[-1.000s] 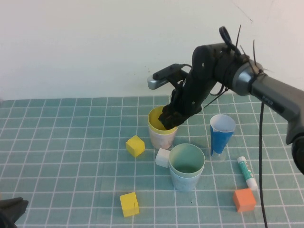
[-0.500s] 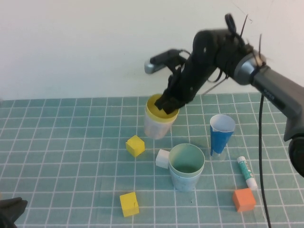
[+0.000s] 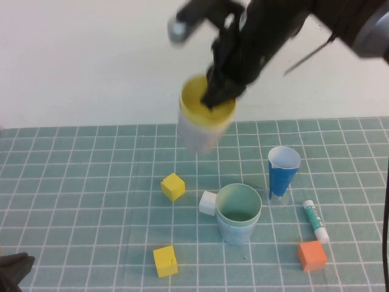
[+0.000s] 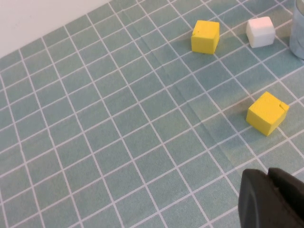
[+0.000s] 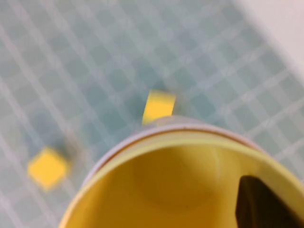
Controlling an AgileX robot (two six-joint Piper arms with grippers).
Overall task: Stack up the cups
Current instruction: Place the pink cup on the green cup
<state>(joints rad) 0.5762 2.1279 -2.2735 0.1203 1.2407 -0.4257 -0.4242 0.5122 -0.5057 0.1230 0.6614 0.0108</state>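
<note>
My right gripper (image 3: 220, 91) is shut on the rim of the yellow cup (image 3: 196, 100), with one finger (image 5: 266, 204) inside it. The yellow cup sits nested in the pale pink cup (image 3: 194, 135), and both hang high above the table, tilted. The right wrist view looks into the yellow cup (image 5: 161, 190). The pale green cup (image 3: 238, 204) stands nested in the light blue cup (image 3: 234, 232) on the table, below and right of the lifted pair. My left gripper (image 4: 273, 199) is shut and empty at the near left corner (image 3: 12, 267).
A narrow dark-blue cup (image 3: 283, 173) stands right of the green cup. A white cube (image 3: 208, 202) touches the blue cup's left side. Two yellow cubes (image 3: 173, 186) (image 3: 165, 261), an orange cube (image 3: 312, 255) and a glue stick (image 3: 316, 221) lie around.
My right gripper has lifted the yellow and pink cups off the table, well upward and slightly left. The left arm has not moved.
</note>
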